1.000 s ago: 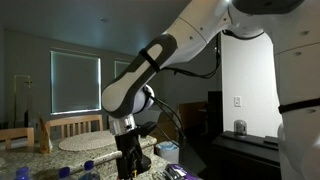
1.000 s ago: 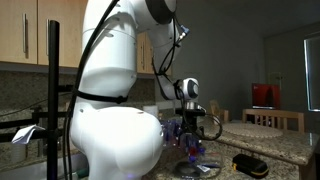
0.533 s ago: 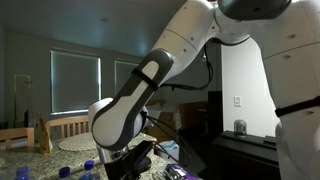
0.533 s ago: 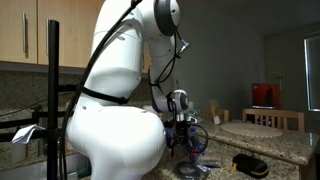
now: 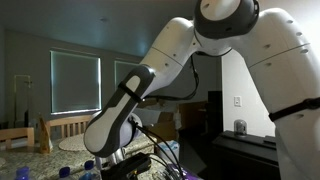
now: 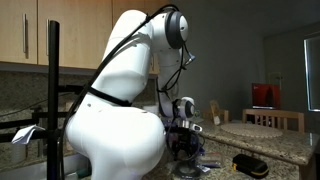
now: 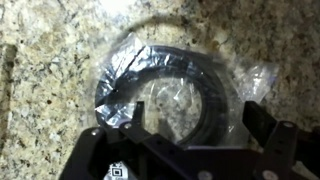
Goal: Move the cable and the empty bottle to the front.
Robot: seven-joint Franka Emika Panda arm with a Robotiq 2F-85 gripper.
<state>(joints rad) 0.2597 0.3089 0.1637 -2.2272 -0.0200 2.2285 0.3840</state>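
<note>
One second back the gripper (image 7: 185, 130) stood higher with the forearm slanting down. Since then the arm (image 5: 125, 105) has folded forward and brought it down low over the stone, with its jaws spread wide. Directly beneath it lies the cable (image 7: 170, 85), between the open fingers (image 7: 262, 135) and, as far as I can see, not yet touched. It is a black coil inside a clear plastic bag (image 7: 252, 75), flat on the granite counter (image 7: 50, 60). To my eye the cable is being taken first and the grasp is about to start; nothing has gone to the front yet. Small bluish things (image 5: 88, 161) sit near the gripper, too small for me to call any of them the empty bottle.
</note>
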